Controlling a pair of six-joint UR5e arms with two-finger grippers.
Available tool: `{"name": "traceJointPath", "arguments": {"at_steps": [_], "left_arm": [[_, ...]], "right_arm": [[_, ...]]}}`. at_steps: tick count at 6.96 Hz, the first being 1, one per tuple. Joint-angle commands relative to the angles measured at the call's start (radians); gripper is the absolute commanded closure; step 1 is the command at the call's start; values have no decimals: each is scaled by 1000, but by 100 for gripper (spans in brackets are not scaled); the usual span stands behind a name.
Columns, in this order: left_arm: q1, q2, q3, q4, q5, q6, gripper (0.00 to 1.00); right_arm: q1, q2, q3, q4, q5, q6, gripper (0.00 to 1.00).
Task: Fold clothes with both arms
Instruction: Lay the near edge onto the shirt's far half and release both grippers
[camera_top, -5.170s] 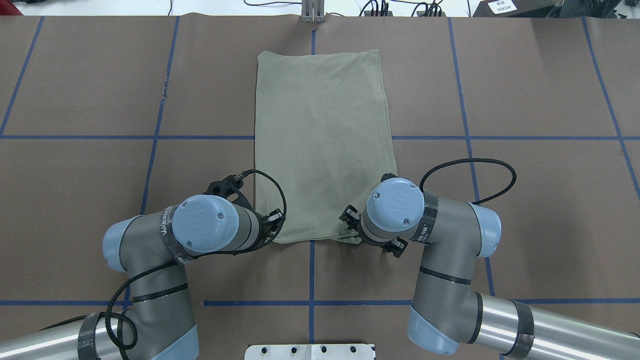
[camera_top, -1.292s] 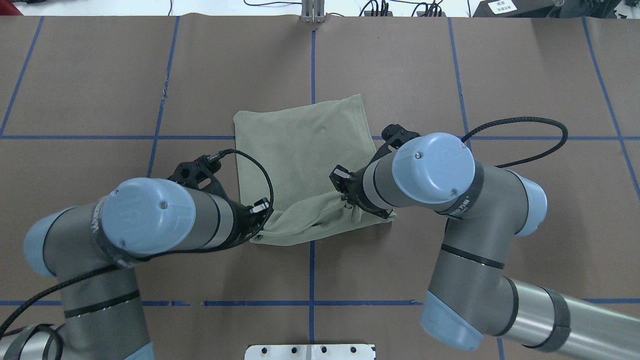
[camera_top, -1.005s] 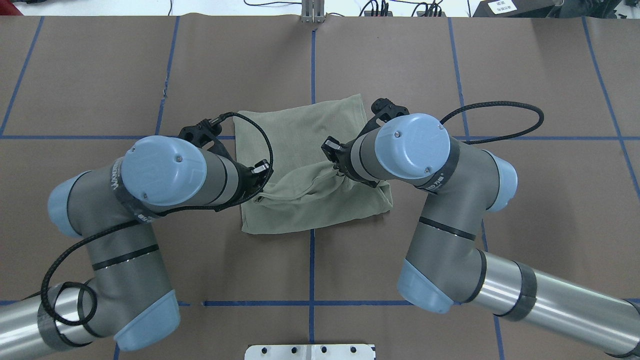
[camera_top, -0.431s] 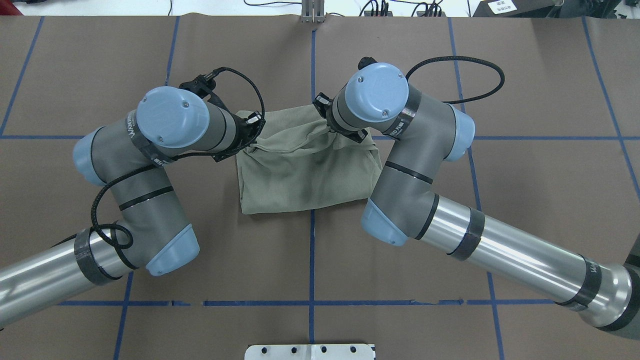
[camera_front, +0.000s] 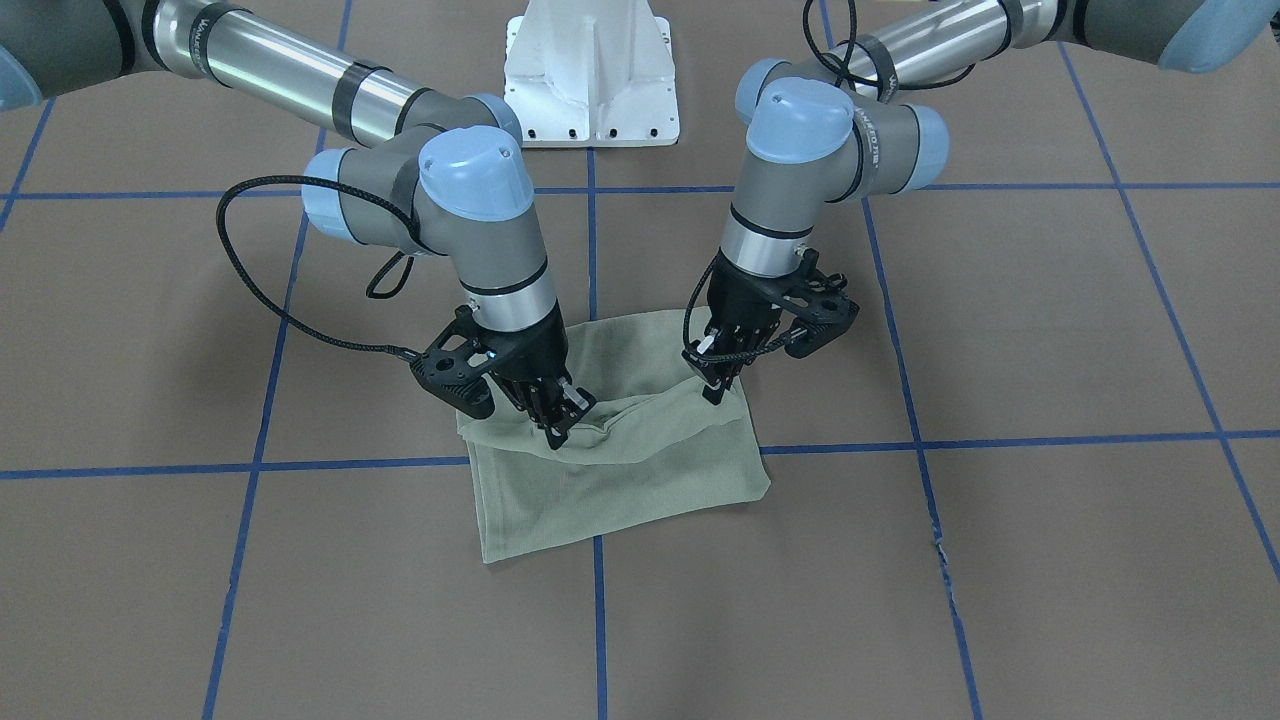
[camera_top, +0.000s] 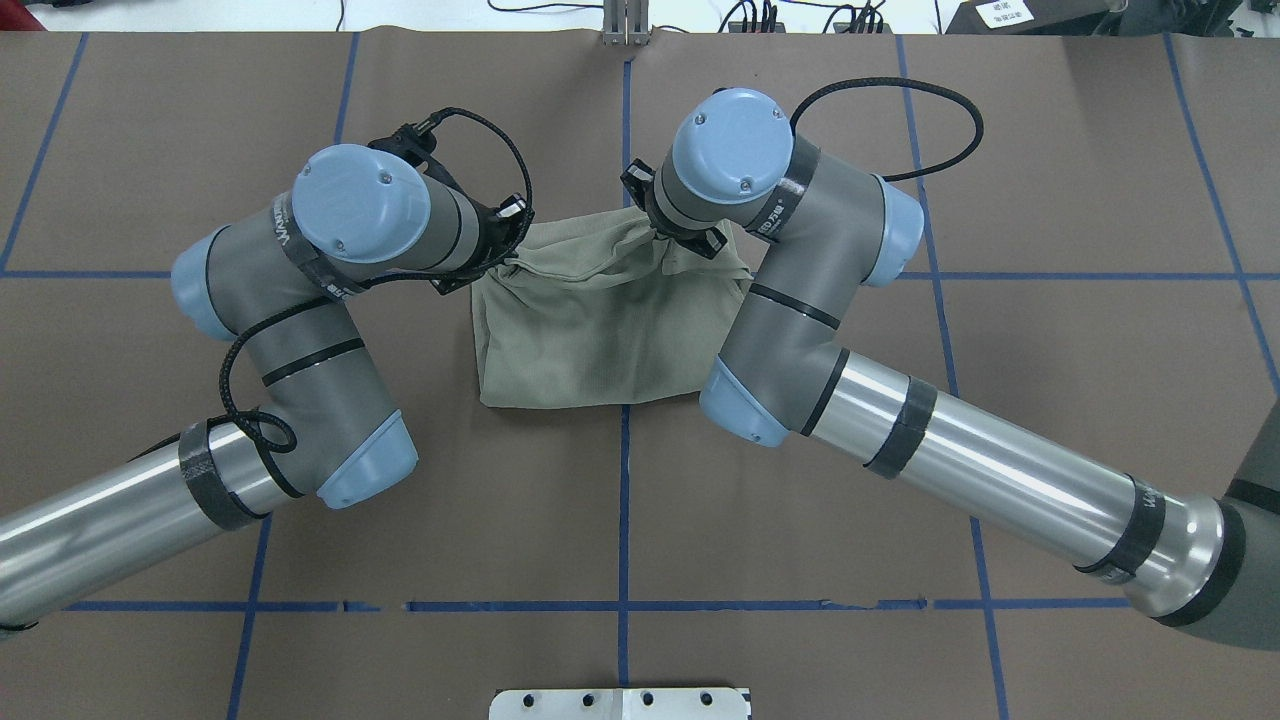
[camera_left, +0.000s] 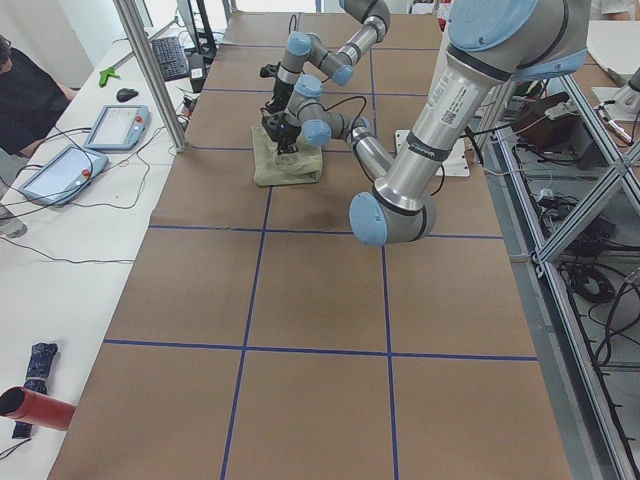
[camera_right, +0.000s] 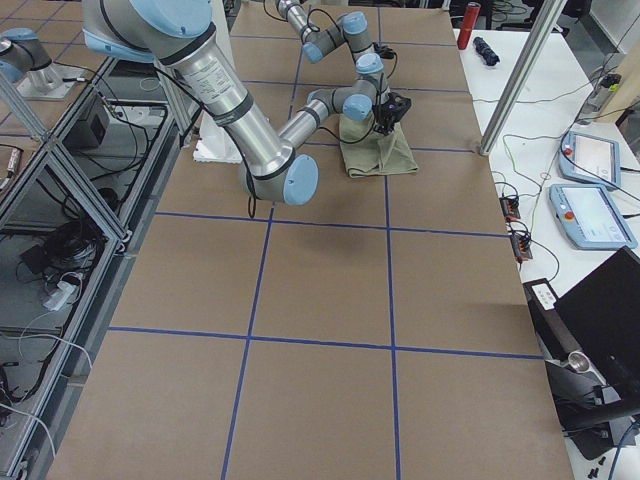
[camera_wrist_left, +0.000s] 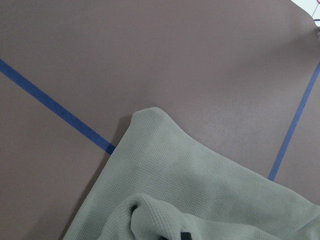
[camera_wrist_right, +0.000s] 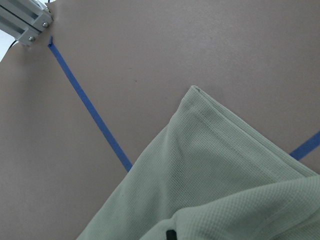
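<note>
Now, with left gripper (camera_front: 713, 390) and right gripper (camera_front: 558, 422) each clamped on a shirt (camera_front: 620, 480) corner, lower the 2 evenly onto the shirt's far edge before releasing.

A robotics lab: brown table (camera_top: 1080, 400) gridded with blue tape (camera_top: 622, 520), aluminium framing (camera_left: 150, 72), teach pendants (camera_right: 592, 216) on white side benches (camera_left: 60, 300).

Brown table (camera_top: 1080, 180) gridded with blue tape (camera_top: 622, 520).
Folded sage-green shirt (camera_top: 590, 340) lies just above centre; white pedestal base (camera_top: 620, 703) at bottom edge.
</note>
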Motion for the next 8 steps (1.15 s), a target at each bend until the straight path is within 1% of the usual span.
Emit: {"name": "traceJointPath", "arguments": {"at_steps": [1, 2, 3, 4, 5, 6, 7, 8], "left_arm": [[-91, -52, 87, -15, -5, 51, 0], [-133, -66, 145, -20, -9, 83, 0], [-149, -67, 170, -40, -9, 105, 0], [-149, -67, 177, -42, -22, 105, 0], [-150, -62, 175, -45, -69, 111, 0], [-155, -57, 174, -43, -76, 147, 0], [-161, -54, 174, -39, -76, 208, 0], [-170, -18, 165, -42, -85, 224, 0]], "right_arm": [[36, 64, -130, 11, 2, -52, 1], [70, 75, -181, 58, 3, -68, 0], [93, 75, -203, 80, 32, -100, 0], [105, 75, -201, 80, 77, -122, 0], [102, 85, -195, 80, 97, -143, 0], [95, 85, -166, 66, 129, -145, 0], [61, 81, -145, 20, 134, -151, 0], [6, 87, -142, -27, 126, -190, 0]]}}
